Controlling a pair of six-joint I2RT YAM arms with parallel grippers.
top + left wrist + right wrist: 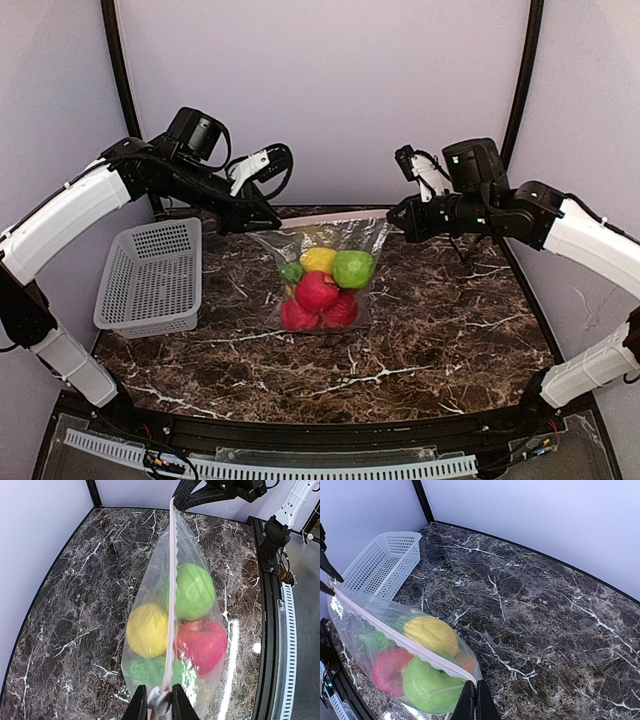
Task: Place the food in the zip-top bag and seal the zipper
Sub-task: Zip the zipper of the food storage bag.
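The zip-top bag (322,245) hangs stretched between my two grippers over the middle of the table. Inside it lies the food: a yellow piece (318,260), a green one (353,268) and red ones (316,291). The pale pink zipper (172,580) runs straight along the top edge and looks closed (395,632). My left gripper (159,686) is shut on the white slider tab (158,700) at the left end. My right gripper (475,682) is shut on the bag's right top corner (395,218).
A white mesh basket (150,280) stands at the table's left, beside the bag (380,565). Dark marble table (450,330) stretches to the right and front. Black frame posts rise at the back corners.
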